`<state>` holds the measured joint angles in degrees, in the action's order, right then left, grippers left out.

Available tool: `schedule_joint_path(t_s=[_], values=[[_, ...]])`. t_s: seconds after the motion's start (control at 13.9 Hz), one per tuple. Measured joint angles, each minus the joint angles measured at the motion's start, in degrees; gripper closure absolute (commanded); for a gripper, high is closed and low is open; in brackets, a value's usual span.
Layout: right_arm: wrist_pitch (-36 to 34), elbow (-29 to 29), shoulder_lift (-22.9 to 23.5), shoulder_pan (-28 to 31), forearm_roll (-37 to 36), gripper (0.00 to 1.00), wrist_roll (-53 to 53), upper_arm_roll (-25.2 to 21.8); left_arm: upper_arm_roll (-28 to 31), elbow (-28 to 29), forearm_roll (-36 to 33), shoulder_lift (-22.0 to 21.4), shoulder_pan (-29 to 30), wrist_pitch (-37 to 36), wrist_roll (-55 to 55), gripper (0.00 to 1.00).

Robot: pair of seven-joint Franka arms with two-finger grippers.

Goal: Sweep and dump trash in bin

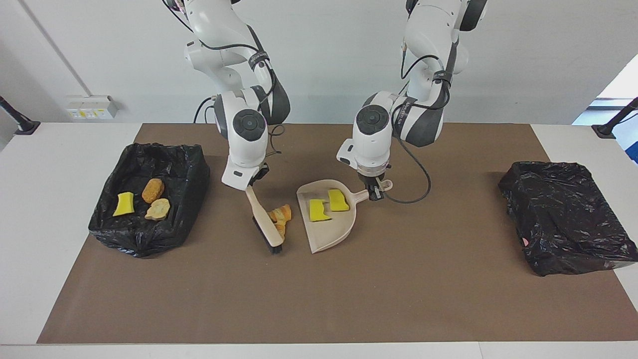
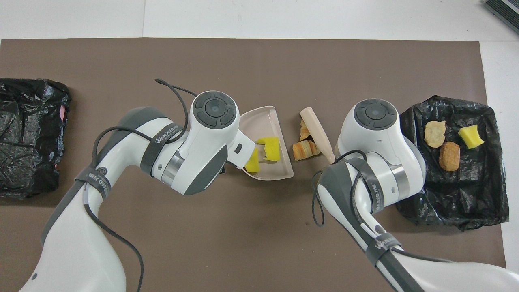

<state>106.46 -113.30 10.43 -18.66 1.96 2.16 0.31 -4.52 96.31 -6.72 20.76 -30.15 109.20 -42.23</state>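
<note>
My right gripper [image 1: 252, 186] is shut on the handle of the beige brush [image 1: 262, 219], which slants down to black bristles on the mat. Two striped bread-like trash pieces [image 1: 280, 217] [image 2: 304, 149] lie between the brush and the open mouth of the beige dustpan [image 1: 331, 234] [image 2: 261, 121]. My left gripper [image 1: 376, 192] is shut on the dustpan's handle. Two yellow trash bits [image 1: 326, 205] [image 2: 269, 148] lie in the pan. The black-bagged bin [image 1: 149, 239] [image 2: 446, 202] at the right arm's end holds a yellow bit [image 1: 123, 203], a brown nugget [image 1: 153, 190] and a pale lump [image 1: 158, 209].
A second black-bagged bin [image 1: 563, 219] [image 2: 28, 138] stands at the left arm's end of the brown mat [image 1: 319, 299]. In the overhead view both wrists cover their grippers.
</note>
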Motion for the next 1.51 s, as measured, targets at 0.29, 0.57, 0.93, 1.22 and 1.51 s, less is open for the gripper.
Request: schedule_joint_path(t_s=[0.29,0.57,0.93,1.22,1.51], values=[[-1.6,-1.6,-2.0,-2.3,11.5,1.0,-3.0,0.1,0.1,1.6,-0.9,0.1,-0.5,2.5,0.2,1.0],[-1.9,-0.5,-2.5,-2.8,23.1,1.0,-7.8,0.1,0.5,5.2,-1.2,-0.5,-0.2,9.1,-2.7,1.0],[-14.1,8.7,-3.0,1.1,24.8,1.0,-12.9,-0.5,0.5,7.5,3.5,-0.7,1.2,14.9,-9.7,1.0],[-19.5,13.4,-3.5,7.3,12.0,1.0,-7.4,-1.1,0.6,8.4,6.8,-0.5,1.5,17.5,-12.7,1.0],[-13.5,10.1,-1.7,7.7,1.0,1.0,1.9,-1.0,0.5,8.6,14.9,0.1,4.7,17.8,-21.3,1.0]])
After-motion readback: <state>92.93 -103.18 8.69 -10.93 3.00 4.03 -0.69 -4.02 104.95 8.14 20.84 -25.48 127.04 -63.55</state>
